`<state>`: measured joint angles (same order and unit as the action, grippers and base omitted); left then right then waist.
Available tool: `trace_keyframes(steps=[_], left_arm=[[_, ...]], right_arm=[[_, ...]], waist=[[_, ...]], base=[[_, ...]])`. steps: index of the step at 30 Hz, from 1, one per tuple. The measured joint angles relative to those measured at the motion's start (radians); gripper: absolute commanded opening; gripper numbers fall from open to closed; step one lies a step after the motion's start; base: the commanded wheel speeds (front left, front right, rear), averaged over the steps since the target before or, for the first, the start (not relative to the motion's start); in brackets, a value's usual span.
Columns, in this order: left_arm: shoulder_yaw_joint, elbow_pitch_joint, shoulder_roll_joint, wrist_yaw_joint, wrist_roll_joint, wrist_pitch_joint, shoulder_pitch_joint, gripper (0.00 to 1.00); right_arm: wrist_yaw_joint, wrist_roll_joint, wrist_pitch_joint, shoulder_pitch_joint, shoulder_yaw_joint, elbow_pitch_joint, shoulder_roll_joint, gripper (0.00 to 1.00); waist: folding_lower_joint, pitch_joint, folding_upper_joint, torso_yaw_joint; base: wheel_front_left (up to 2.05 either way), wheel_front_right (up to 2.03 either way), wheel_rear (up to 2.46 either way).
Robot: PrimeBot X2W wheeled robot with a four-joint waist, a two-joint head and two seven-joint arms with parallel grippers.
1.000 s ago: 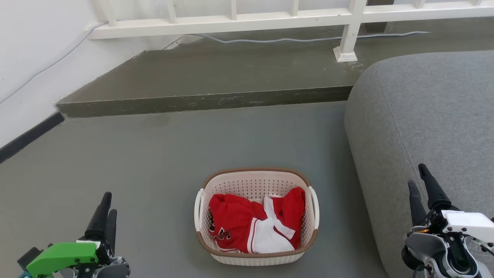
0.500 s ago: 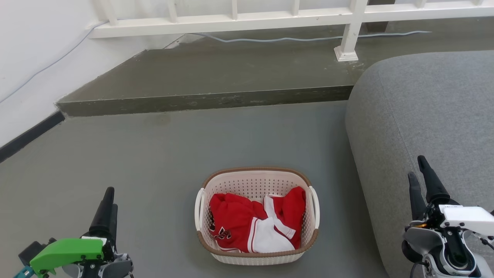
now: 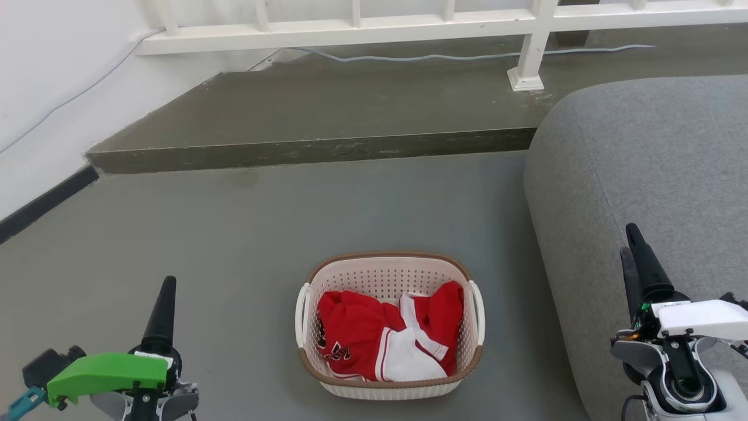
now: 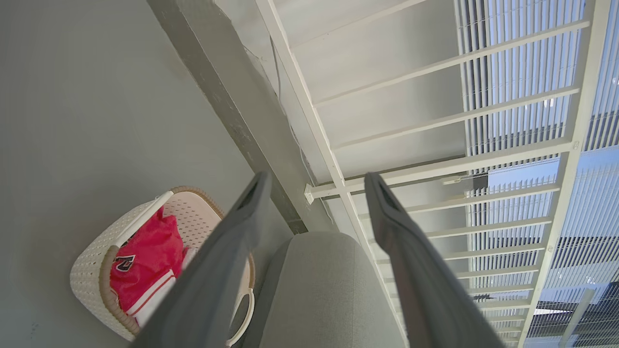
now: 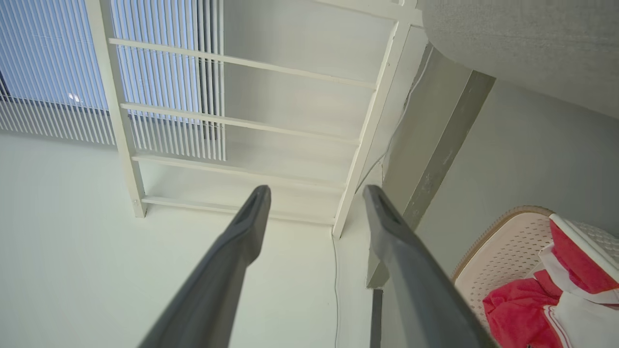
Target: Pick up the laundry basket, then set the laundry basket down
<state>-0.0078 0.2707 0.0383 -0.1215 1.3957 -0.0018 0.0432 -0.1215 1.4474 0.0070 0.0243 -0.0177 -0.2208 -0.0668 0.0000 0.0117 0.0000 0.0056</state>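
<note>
Both advanced, left tool [image 3: 168, 286], right tool [image 3: 628, 241]

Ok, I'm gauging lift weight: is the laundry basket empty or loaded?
Loaded: the laundry basket holds crumpled red and white clothing, which lies below the brown rim.

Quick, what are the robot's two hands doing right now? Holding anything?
Left gripper: open, holding nothing.
Right gripper: open, holding nothing.
</note>
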Motion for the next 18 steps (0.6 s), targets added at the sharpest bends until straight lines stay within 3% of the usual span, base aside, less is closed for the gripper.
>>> trace_keyframes(steps=[18], left_arm=[[-0.029,-0.043,0.011,0.003,-0.338,-0.054,0.015,1.00]], right_arm=[[0.000,-0.254,-0.064,0.005,0.078,0.023,-0.056,1.00]], waist=[[0.0000,0.004,0.0000,0.005]], base=[[0.00,0.00,0.00]])
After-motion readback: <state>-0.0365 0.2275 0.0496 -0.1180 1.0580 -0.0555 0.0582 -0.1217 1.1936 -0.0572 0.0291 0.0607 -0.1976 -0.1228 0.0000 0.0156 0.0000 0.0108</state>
